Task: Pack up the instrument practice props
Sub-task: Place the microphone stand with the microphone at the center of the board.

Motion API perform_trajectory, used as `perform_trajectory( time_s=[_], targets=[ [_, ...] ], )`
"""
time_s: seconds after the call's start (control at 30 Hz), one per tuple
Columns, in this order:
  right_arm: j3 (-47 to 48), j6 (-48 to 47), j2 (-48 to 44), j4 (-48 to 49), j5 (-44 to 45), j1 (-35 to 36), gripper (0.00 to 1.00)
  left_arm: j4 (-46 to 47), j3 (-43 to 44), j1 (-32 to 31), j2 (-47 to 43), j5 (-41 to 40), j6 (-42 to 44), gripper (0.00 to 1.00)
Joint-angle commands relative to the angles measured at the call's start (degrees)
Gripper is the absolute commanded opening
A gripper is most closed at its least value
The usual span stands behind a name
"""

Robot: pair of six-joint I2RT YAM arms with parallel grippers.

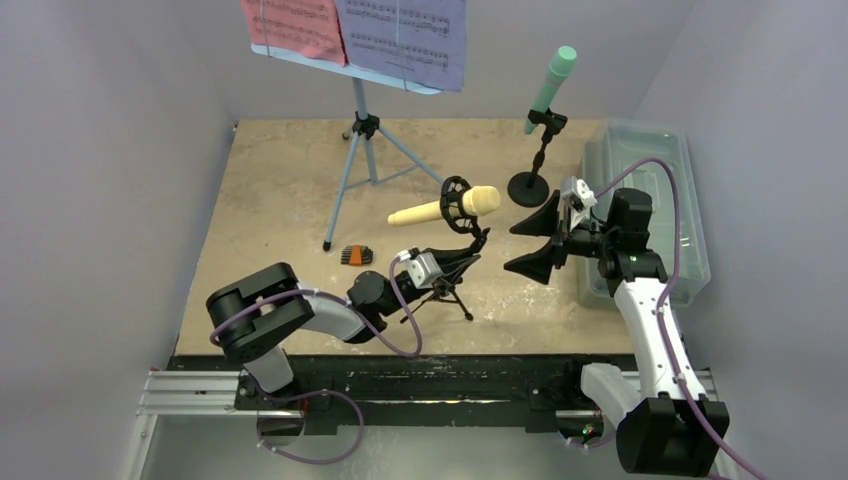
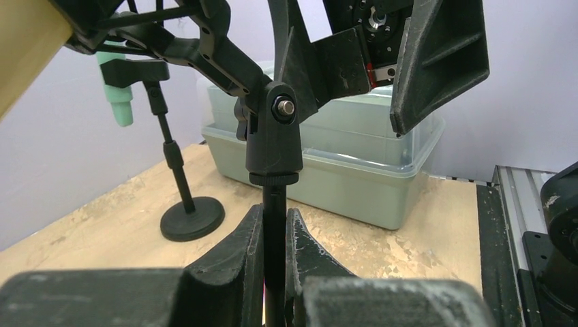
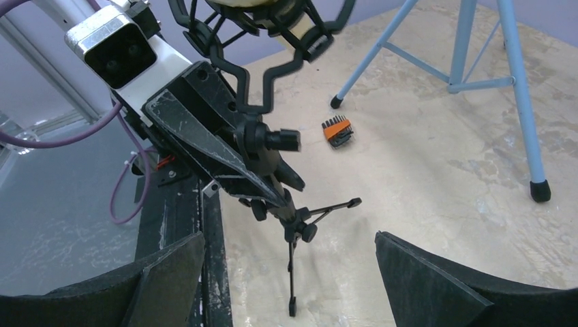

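Left gripper (image 2: 274, 235) clamped on thin stem of small black microphone tripod (image 2: 274, 146), steadying it mid-table. Pale-yellow microphone (image 1: 445, 208) lay in its cradle. Right gripper (image 1: 510, 247) gaped beside it, probably to extract microphone.

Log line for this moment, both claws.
left claw: shut on black tripod stem | yellow microphone: in its cradle | right claw: open, empty

The surface (image 1: 280, 190) looks like matt, mottled beige board, rough and worn pale in patches. The tub (image 2: 354, 180) is smooth translucent plastic with a faint gloss. The light-blue tripod (image 1: 359, 100) has smooth painted tubes, and its pages (image 1: 405, 35) look like soft, rumpled paper. The black microphone tripod (image 2: 274, 146) is matt plastic with a shiny metal bolt (image 2: 287, 107). The left gripper (image 2: 274, 221) has grainy, scuffed matt-black jaws.
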Motion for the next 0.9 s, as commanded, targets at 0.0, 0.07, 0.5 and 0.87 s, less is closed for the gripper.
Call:
perform_trajectory(
  time_s=[0.0,0.07,0.5,0.87],
  targets=[
    [-0.4,0.7,0.0,1.5,0.3,0.5,0.99,14.8,-5.7,0.0,-3.2,-0.7,1.5,0.0],
    [-0.3,0.6,0.0,1.5,0.3,0.6,0.99,14.7,-8.0,0.1,-4.6,-1.5,1.6,0.0],
    [0.0,-1.0,0.2,0.0,1.2,1.0,0.99,14.6,-17.2,0.3,-9.8,-4.4,1.6,0.12],
    [0.8,-3.9,0.2,-2.9,2.4,1.0,0.99,11.2,-22.3,0.2,-15.2,-6.6,-1.2,0.36]
  ],
)
